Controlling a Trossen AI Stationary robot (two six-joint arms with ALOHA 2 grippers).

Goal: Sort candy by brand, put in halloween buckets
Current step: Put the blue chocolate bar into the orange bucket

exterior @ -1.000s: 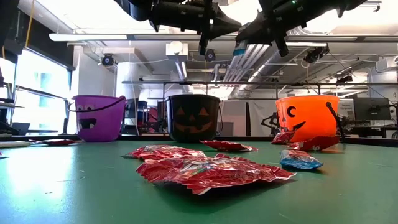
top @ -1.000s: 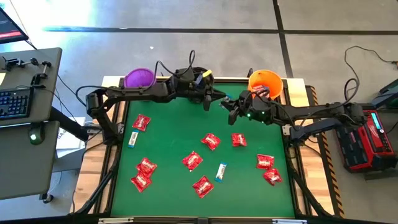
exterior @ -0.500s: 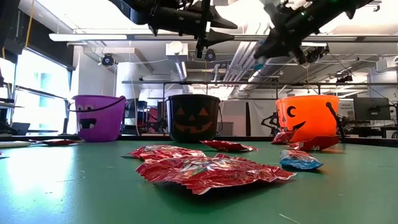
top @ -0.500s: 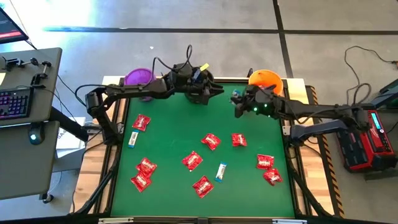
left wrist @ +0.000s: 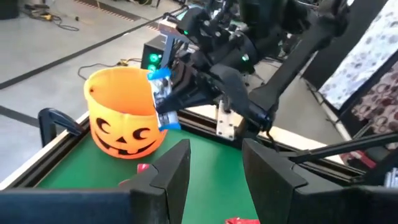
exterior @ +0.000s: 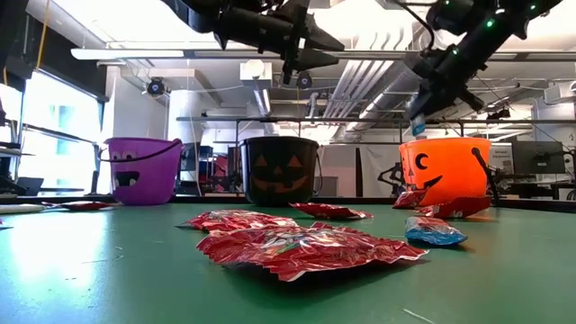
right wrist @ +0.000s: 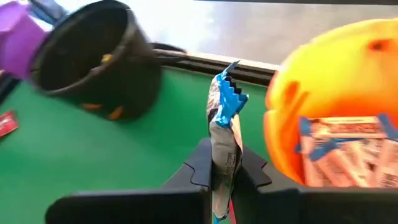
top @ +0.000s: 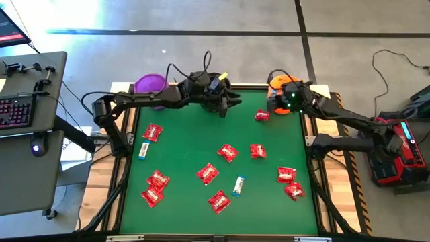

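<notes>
My right gripper (top: pixel 274 102) is shut on a white-and-blue candy bar (right wrist: pixel 224 124) and holds it in the air beside the rim of the orange bucket (top: pixel 287 83), on the side facing the mat's middle. White-and-blue bars (right wrist: pixel 345 149) lie inside that bucket. My left gripper (left wrist: pixel 214 165) hovers open and empty over the far middle of the mat, above the black bucket (exterior: pixel 279 169). The purple bucket (top: pixel 150 84) stands at the far left. Several red packets (top: pixel 227 152) and two more bars (top: pixel 238 185) lie on the green mat. My right gripper pinches the bar between its two fingers around its lower half (right wrist: pixel 222 163). The bar runs along the fingers, and its jagged blue end (right wrist: pixel 227 93) sticks out past the fingertips. The fingers slant downward toward the orange bucket. The bar is lifted clear of the mat and the bucket.
One red packet (top: pixel 262 115) lies on the mat just below my right gripper, near the orange bucket's base. A bar (top: pixel 144 150) lies at the mat's left edge. The wooden table border (top: pixel 322 101) frames the mat. A desk with a keyboard (top: pixel 17 111) stands to the left.
My right gripper has swung away from my left gripper at the far middle of the mat toward the table's right edge. It has carried the white-and-blue bar up to the orange bucket's rim and turned as it went. My left gripper has stayed over the black bucket.
</notes>
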